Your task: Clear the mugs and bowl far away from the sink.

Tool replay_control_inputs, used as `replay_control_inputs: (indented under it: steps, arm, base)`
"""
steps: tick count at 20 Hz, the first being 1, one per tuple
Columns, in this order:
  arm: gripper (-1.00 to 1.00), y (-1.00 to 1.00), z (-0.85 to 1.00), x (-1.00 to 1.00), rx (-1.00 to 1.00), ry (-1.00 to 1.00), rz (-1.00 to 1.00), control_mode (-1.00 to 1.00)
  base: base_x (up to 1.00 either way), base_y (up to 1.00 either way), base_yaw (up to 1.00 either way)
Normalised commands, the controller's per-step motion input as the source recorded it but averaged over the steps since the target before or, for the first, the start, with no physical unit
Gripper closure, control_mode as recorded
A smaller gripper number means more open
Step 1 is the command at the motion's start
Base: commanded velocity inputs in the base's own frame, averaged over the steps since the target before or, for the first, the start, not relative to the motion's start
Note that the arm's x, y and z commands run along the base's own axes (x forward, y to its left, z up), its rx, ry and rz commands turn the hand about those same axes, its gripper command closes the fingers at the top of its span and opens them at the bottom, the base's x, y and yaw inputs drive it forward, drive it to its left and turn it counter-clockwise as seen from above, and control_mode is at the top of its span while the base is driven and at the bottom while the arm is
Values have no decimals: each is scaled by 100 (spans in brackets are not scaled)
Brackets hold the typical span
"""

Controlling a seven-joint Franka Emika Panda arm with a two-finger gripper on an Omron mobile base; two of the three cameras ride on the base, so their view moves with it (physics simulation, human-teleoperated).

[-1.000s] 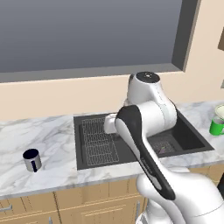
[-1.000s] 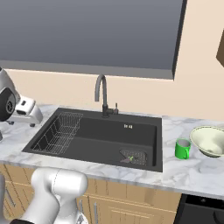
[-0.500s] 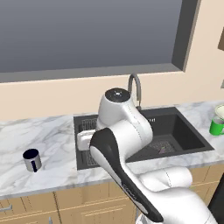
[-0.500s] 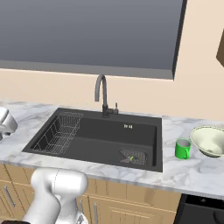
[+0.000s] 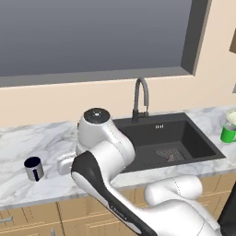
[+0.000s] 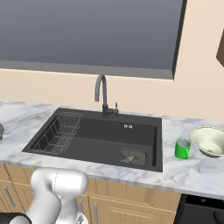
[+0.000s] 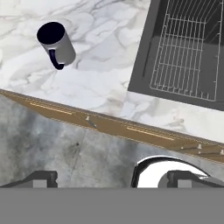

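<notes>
Pincer [image 7: 107, 179] jaws apart, empty; navy mug [image 7: 57, 43] ahead-left on worktop [image 7: 100, 61], unobstructed for grabbing first.

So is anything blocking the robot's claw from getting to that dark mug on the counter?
Nothing visible does. In the hand view the open gripper looks down on the navy mug, standing alone on bare marble counter left of the sink. No other object lies between them.

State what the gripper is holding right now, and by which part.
Nothing is held. The gripper is open with nothing between its fingertips; the navy mug stands apart on the counter, untouched.
</notes>
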Motion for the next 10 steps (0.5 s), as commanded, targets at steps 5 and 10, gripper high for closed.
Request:
replay_control_inputs:
  steps: [5, 10]
  arm:
    - [-100, 71, -29, 5, 0, 0, 9, -100]
    - [-100, 64, -15, 22, 0, 0, 2, -100]
  base:
    - [0, 0, 0]
    - [0, 0, 0]
